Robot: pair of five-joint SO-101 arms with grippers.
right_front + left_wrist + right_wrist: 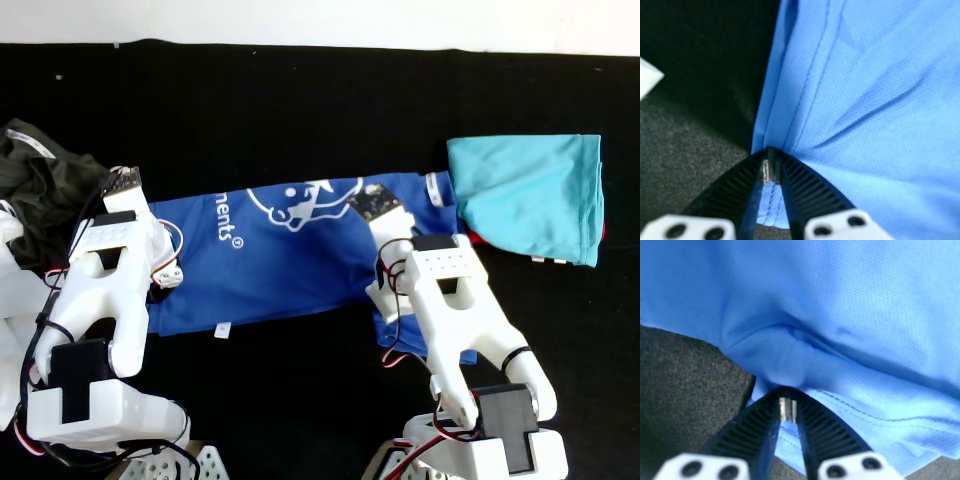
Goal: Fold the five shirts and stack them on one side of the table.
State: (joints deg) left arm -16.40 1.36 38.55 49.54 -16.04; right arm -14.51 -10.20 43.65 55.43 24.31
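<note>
Shirts: one blue shirt pinched by left gripper and right gripper; one teal shirt at 2 o'clock

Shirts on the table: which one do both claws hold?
The royal blue shirt with white print, spread in the middle; the left claw and right claw are each shut on its edge. The folded teal shirt and the crumpled dark shirt lie unheld.

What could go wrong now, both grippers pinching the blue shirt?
The left gripper bites only the hem of the blue shirt, so it may slip out on lifting.
The shirt's end lies against the folded teal shirt; pulling could drag it.
The right gripper holds bunched cloth, risking an uneven fold.
</note>
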